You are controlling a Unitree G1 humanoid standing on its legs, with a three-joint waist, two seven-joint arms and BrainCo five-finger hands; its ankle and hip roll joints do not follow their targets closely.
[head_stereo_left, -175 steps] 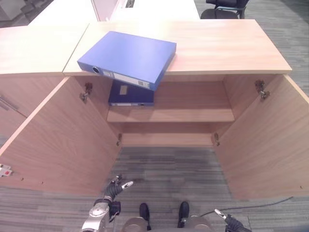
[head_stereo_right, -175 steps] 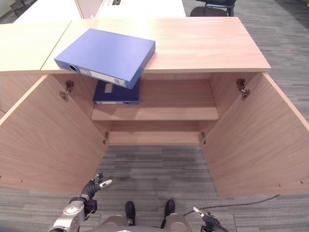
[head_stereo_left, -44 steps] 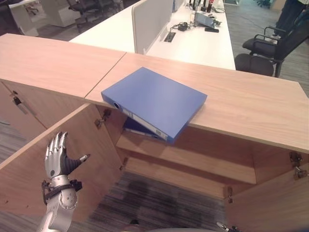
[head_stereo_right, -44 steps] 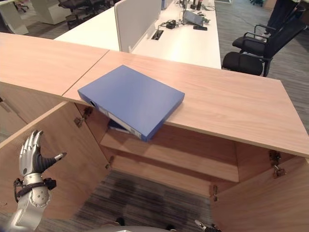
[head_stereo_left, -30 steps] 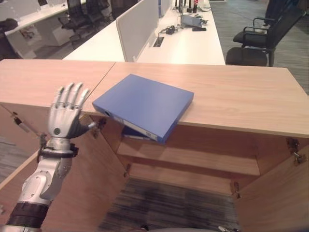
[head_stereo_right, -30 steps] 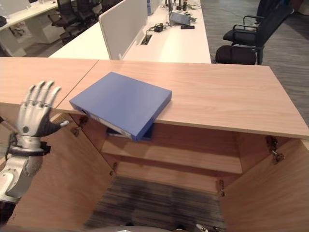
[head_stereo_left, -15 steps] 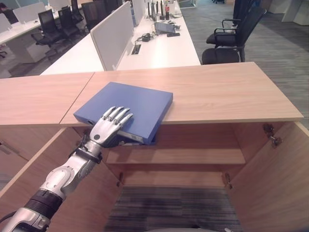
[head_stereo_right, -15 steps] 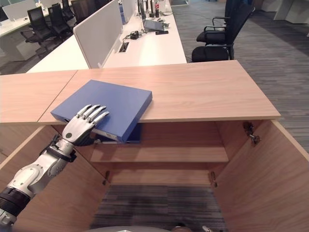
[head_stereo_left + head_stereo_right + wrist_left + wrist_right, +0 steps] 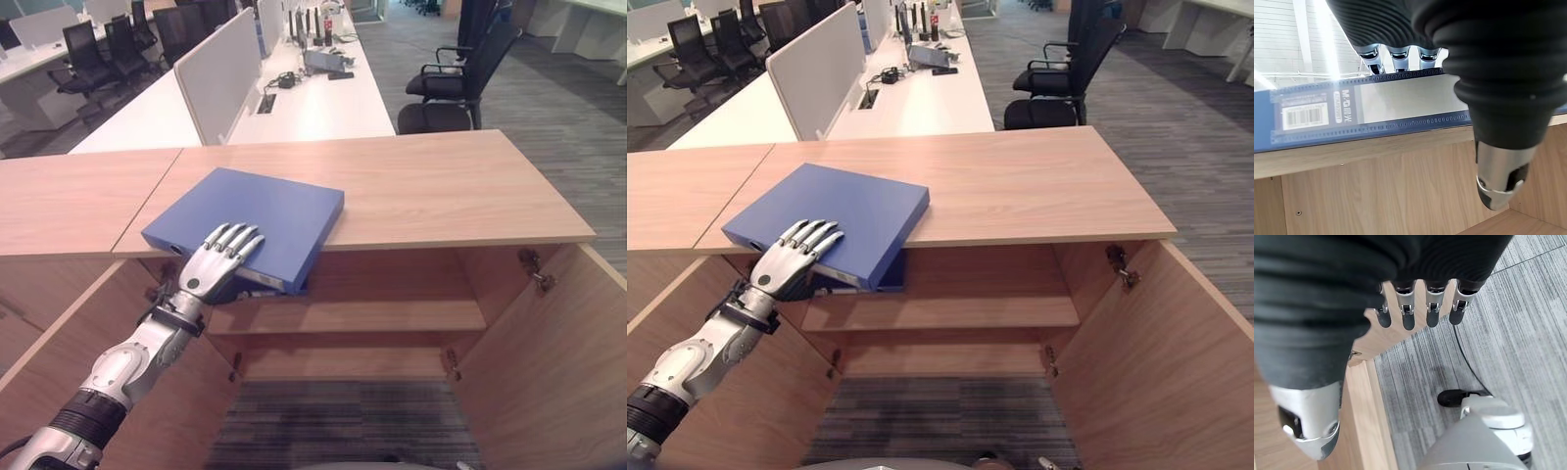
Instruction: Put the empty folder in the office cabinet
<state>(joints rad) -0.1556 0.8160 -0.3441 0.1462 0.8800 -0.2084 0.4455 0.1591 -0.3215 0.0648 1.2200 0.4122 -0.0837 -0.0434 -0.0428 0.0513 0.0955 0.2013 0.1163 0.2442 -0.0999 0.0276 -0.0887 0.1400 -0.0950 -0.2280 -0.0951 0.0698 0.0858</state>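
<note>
Folder [image 9: 257, 217] sits flat on the cabinet top [image 9: 460, 191], at its left end, with the near corner hanging out past the front edge over the open cabinet. Cabinet is light wood, both doors [image 9: 549, 362] swung wide open, one shelf [image 9: 362, 315] inside. A second dark blue folder [image 9: 890, 274] lies on that shelf at the left, just below the overhanging one. Floor in front is grey striped carpet [image 9: 343, 431]. Behind the cabinet: long white desk [image 9: 304, 98] with a low divider panel [image 9: 223, 69], laptop and small clutter on it, black office chairs [image 9: 456, 83] to the right and more at far left.

Folder itself: blue, thick, box-file type, plain cover, white label strip with a barcode on the spine [image 9: 1366, 110], round finger hole at the spine's left end.

Left hand [image 9: 217, 259] lies on the folder's near edge, fingers straight and spread flat over the cover, thumb below the spine; not clamped on it. Right hand [image 9: 1420, 308] hangs low over the carpet, fingers relaxed and straight, holding nothing
</note>
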